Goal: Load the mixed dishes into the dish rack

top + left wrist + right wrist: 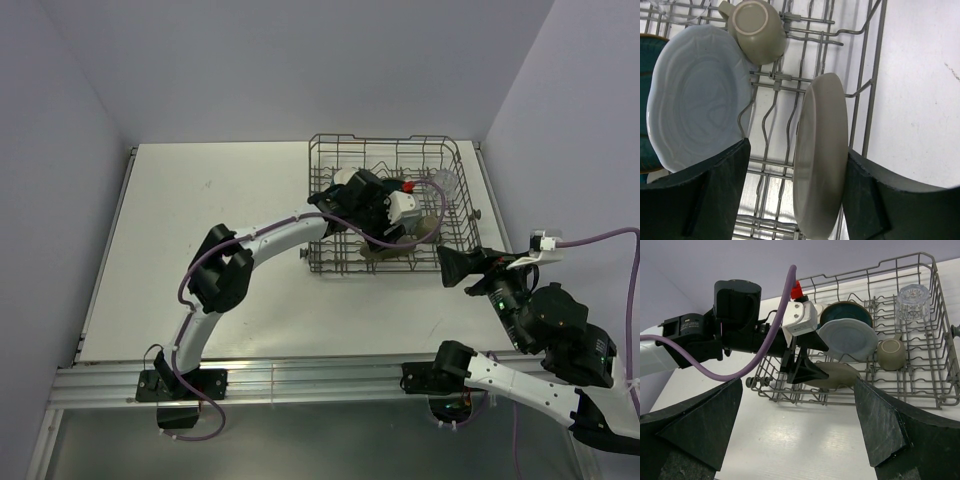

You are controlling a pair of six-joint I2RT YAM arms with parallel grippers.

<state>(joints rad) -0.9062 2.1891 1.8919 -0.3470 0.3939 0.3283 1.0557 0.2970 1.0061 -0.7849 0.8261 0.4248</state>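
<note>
Fingers (700,425) of the right gripper (455,268) stand wide apart with nothing between them. We see it poised over the table (220,250), just outside the near right corner of the rack (385,137). On that side the rack's wall runs close to the table edge and the side wall, so room is tight. To the left the white table stretches wide.

Past the rack's near wall, the left gripper (807,371) reaches in from the left. Its jaws are open and straddle the beige plate (820,155), which stands on edge in the near row. One finger (890,205) sits just beside the plate's rim, and we cannot tell whether it touches. The other is apart from it, with bare wire showing in the gap, so we would not call that a grip.

A slot further in, the blue plate (700,100) stands on edge. The teal plate (647,55) stands close behind it, its rim showing past the blue one. Right of these the mug (757,30) lies tilted among the tines, base toward the left wrist camera. Farthest, by the right wall, stands the glass (912,302).
</note>
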